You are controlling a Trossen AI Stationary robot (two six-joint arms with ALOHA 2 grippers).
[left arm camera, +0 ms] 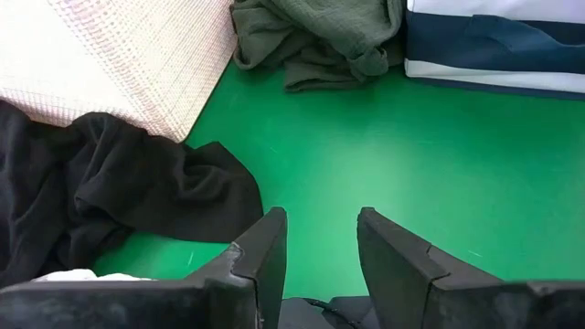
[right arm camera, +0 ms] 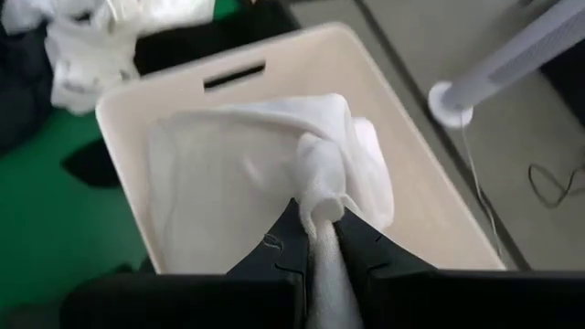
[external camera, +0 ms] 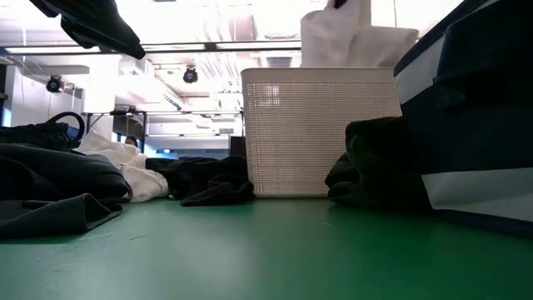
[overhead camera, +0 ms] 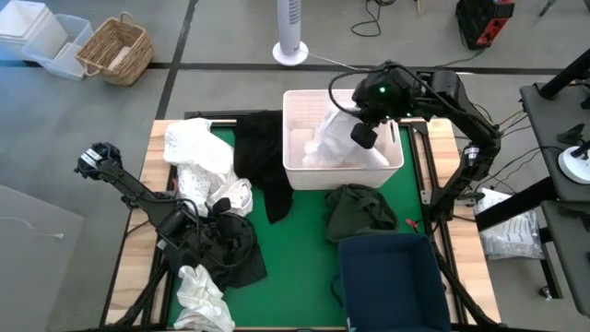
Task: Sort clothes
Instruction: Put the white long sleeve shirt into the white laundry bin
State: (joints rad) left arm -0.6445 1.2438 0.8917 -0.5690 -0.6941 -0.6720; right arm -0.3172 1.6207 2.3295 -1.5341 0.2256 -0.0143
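1. Over the white plastic bin (overhead camera: 300,159) at the back of the desk, the right tool (right arm camera: 318,239) has its fingers pinched tight on a white garment (right arm camera: 274,174) — the cloth hangs from the grip and drapes down into the bin.
2. Left tool (left arm camera: 318,265) sits high over the green desk (overhead camera: 300,258) mat near the front left, fingers a narrow gap apart with nothing between them.
3. Rest of the clothes are scattered around: a white pile (overhead camera: 205,164) at the back left, a black garment (overhead camera: 263,157) lying right against the bin's left wall, and another dark heap (overhead camera: 235,254) bunched around the left arm.
4. One more white piece (overhead camera: 203,297) lies at the front left edge, near that arm's base.
5. Dark green garment (overhead camera: 359,210) is crumpled just in front of the white bin, touching the navy fabric bin (overhead camera: 392,281) at the front right — the low view shows it wedged between the two.
6. Off the desk on the floor there's a wicker basket (overhead camera: 115,51) and a white fan (overhead camera: 290,32).
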